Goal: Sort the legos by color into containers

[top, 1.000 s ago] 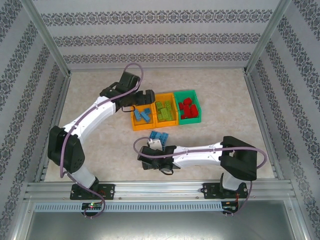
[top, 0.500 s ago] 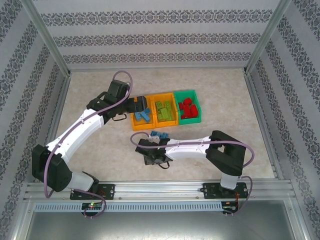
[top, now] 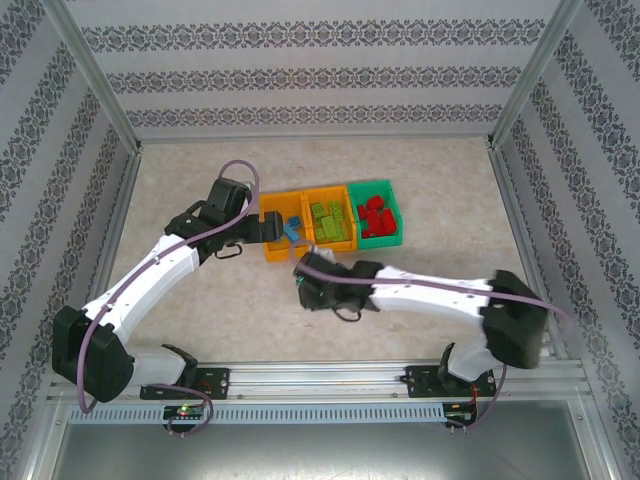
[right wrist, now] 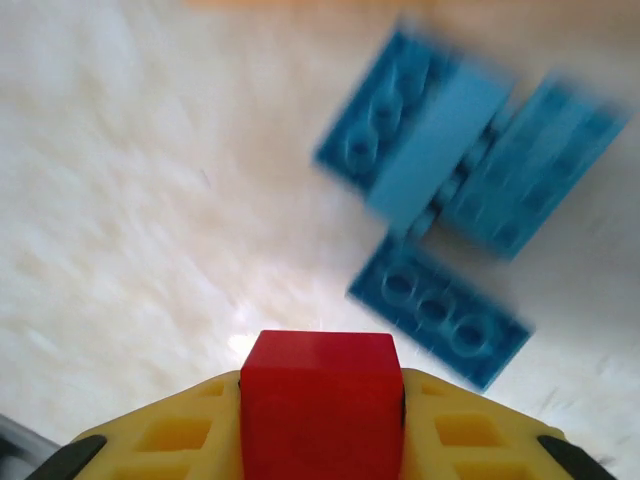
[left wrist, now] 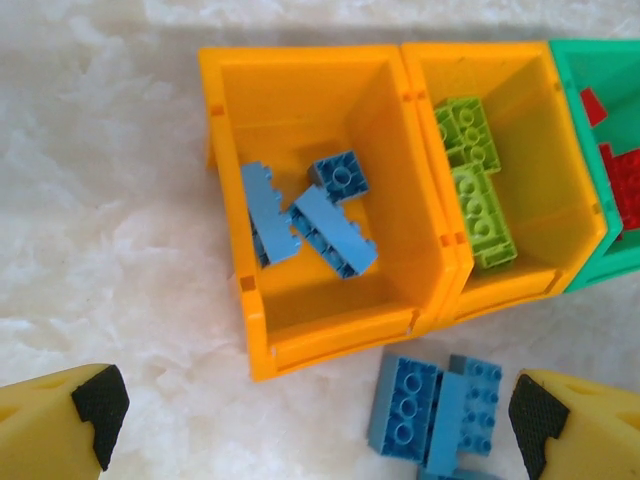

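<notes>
Since a second earlier, the left arm had drawn back from above the bins toward their left end, and the right arm had stretched out straighter, carrying its claw up toward the bins' near side.

The left claw (left wrist: 315, 405) hung with its fingers spread far apart and nothing between them, over bare table (top: 440, 180) just in front of the left orange bin (left wrist: 232, 200). The right claw (right wrist: 320, 420) was clamped on a red brick (right wrist: 320, 395), its yellow fingers (right wrist: 160, 440) pressed against both of the brick's sides.

The three bins stood in a row, wall against wall. The left orange bin held three blue bricks (left wrist: 310, 215) piled toward its middle, leaving its far end bare. The middle orange bin (left wrist: 530, 120) held lime bricks (left wrist: 475, 190) spread across its floor. The green bin (top: 370, 185) held red bricks (left wrist: 625, 180).

Several loose blue bricks (left wrist: 435, 410) lay in a touching cluster on the table, close to the near walls of the two orange bins but clear of them. The right wrist view showed them ahead of the held brick and to the right, with open table on the left.

In the top view, bare table lay to the left of the bins, beyond them and to the right of the green bin, out to the patterned walls (top: 320, 75).
</notes>
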Available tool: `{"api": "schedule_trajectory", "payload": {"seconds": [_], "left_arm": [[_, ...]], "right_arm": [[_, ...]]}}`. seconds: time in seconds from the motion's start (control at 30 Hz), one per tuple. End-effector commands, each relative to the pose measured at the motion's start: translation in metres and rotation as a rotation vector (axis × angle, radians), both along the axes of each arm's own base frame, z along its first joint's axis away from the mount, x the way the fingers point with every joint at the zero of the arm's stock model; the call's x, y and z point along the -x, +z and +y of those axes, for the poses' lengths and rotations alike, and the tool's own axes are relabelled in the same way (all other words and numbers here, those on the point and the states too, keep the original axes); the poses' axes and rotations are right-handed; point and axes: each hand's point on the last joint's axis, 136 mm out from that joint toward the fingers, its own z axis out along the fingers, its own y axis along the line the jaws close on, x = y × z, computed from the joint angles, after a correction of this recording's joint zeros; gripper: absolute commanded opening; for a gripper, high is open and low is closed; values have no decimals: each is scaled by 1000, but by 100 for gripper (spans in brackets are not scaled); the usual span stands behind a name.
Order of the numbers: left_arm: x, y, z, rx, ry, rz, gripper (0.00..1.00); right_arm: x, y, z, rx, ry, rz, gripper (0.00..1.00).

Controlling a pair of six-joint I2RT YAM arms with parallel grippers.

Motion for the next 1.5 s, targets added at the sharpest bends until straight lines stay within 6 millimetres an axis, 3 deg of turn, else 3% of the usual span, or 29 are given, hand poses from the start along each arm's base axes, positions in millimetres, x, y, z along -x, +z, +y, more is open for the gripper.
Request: {"api": "schedule_trajectory", "payload": {"seconds": [0.0, 0.17, 0.27, 0.4, 0.5, 0.67, 0.97, 1.23, 1.47], "left_arm": [[16, -14, -8, -41, -100, 26, 100], [45, -36, -40, -84, -236, 58, 100], [58, -49, -50, -83, -255, 93, 100], [70, -60, -69, -64, -298, 127, 100], [77, -67, -85, -71, -335, 145, 98], [80, -86, -98, -119, -362, 206, 90], [72, -107, -105, -109, -302, 247, 84], [65, -111, -125, -65, -324, 273, 70], [60, -117, -132, -93, -339, 287, 67]], "right_arm": [[-33, 27, -34, -10, -17, -77, 31], [-92, 40, -102, -6, -152, -112, 32], [-124, 44, -131, -10, -213, -119, 32], [-161, 44, -151, 24, -238, -116, 34], [-186, 33, -166, 52, -260, -89, 34], [-218, 14, -172, 116, -238, -52, 35], [-250, -11, -180, 179, -251, -5, 39], [-252, -22, -186, 216, -259, 18, 47], [-252, -24, -184, 210, -258, 25, 54]]}}
